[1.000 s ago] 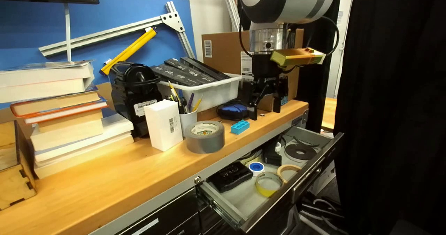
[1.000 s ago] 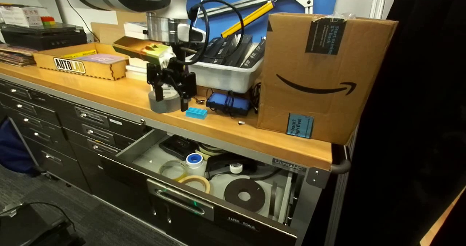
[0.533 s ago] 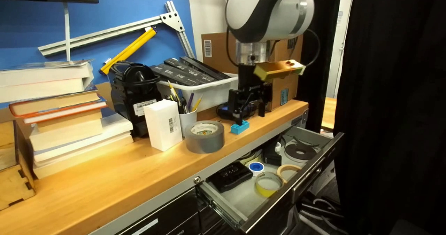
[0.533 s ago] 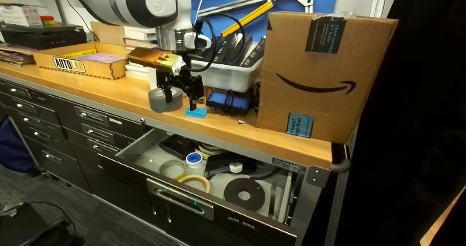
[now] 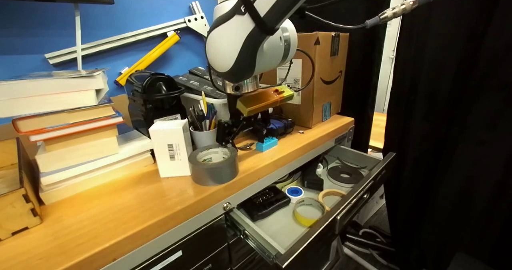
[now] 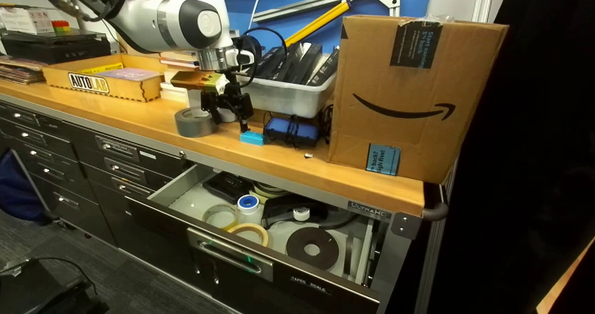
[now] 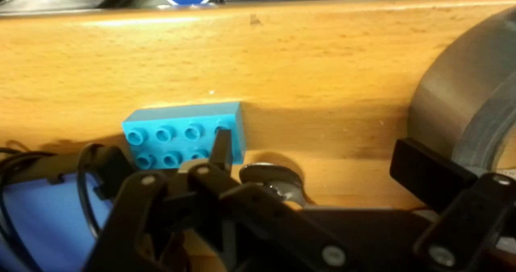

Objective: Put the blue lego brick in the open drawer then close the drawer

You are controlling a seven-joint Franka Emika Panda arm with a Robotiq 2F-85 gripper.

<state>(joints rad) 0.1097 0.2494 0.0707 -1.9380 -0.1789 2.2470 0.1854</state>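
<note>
The blue lego brick (image 5: 267,144) lies on the wooden bench near its front edge; it also shows in an exterior view (image 6: 252,138) and in the wrist view (image 7: 181,143). My gripper (image 7: 316,153) is open and low over the bench, also visible in both exterior views (image 5: 245,140) (image 6: 230,124). One fingertip overlaps the brick's end near a stud; I cannot tell if it touches. The other finger is beside the grey tape roll (image 7: 455,90). The brick is not between the fingers. The drawer (image 6: 158,218) stands open below the bench (image 5: 276,230).
A spoon-like metal piece (image 7: 278,179) lies between the fingers. Around the gripper stand a pen cup (image 5: 204,138), a white box (image 5: 172,148) and a blue corded device (image 6: 290,131). A cardboard box (image 6: 395,86) stands beyond. The drawer holds tape rolls (image 6: 312,249) and dark items.
My gripper has come down and shifted toward the tape roll. The tape roll, white box and pen cup have been pushed along the bench. The brick has shifted slightly too, away from the front edge.
</note>
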